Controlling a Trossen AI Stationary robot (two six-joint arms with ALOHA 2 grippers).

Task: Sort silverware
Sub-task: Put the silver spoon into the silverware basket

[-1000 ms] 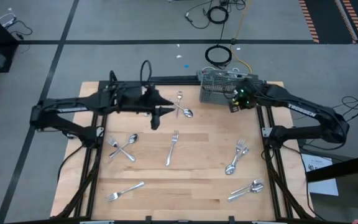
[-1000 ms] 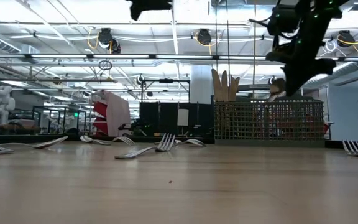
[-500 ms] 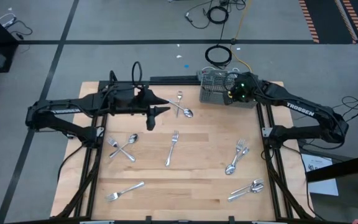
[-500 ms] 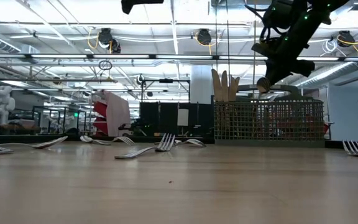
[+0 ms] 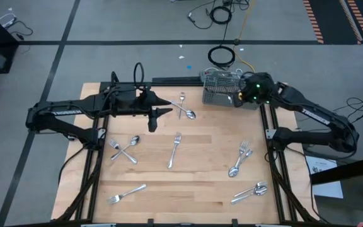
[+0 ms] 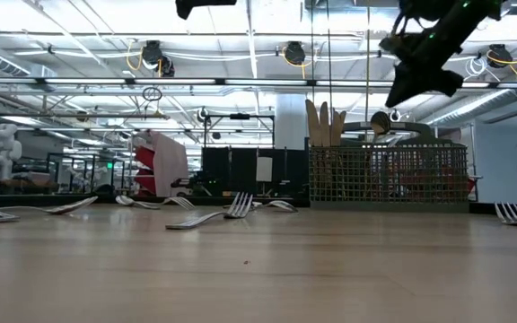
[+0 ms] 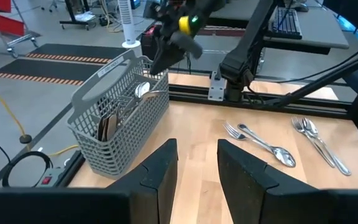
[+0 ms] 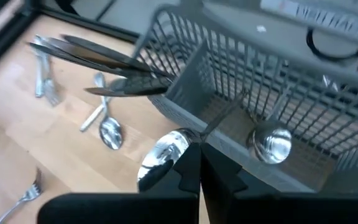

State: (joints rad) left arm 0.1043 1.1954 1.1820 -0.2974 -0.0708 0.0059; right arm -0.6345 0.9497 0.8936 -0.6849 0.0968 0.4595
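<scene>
Right gripper has swung back above the caddy, jaws closed on nothing — spoon stands in the caddy | "TROSSEN" on arm, blurred | left gripper part-open, empty, beside crossed fork and spoon | other silverware scattered flat — caddy label reads "DISH RACK"

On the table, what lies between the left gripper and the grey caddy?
In the high view, a crossed fork and spoon lie on the wood between the left gripper and the grey caddy. Nothing else lies in that stretch.
</scene>
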